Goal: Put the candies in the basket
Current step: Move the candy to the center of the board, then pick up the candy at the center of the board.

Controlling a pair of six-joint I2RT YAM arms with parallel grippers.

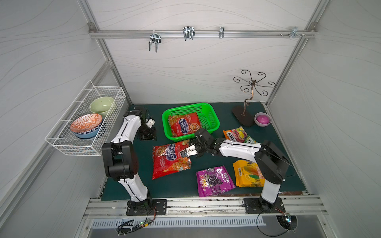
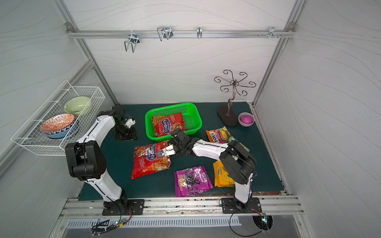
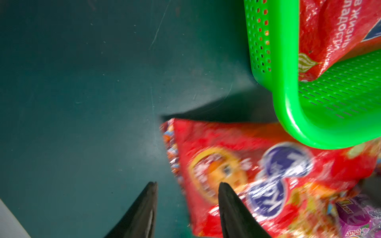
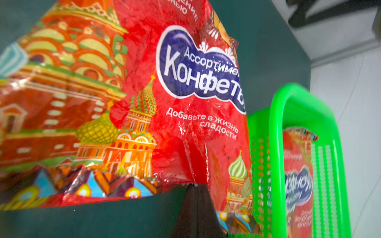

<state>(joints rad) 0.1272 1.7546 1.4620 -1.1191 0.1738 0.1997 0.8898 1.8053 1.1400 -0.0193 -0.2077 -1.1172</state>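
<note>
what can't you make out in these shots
- Green-yellow bag: mostly under the right arm, in both top views.
- Yellow bag: one side covered by that arm.
- Loose red bag: print blurred, left wrist view.
- Second red bag, in the basket: blurred, cut off by the frame edge, right wrist view.

Around the dark green mat (image 1: 175, 185)
A white wire basket (image 1: 70, 147) by the side wall holds a pale green bowl (image 1: 102, 105) and a patterned orange bowl (image 1: 86, 123) stacked on a blue bowl (image 1: 87, 135). Metal hooks (image 1: 154, 41) hang from the back rail (image 1: 247, 33). A scrolled stand (image 1: 244, 117) sits just beside a small pink bowl (image 1: 262, 119).
</note>
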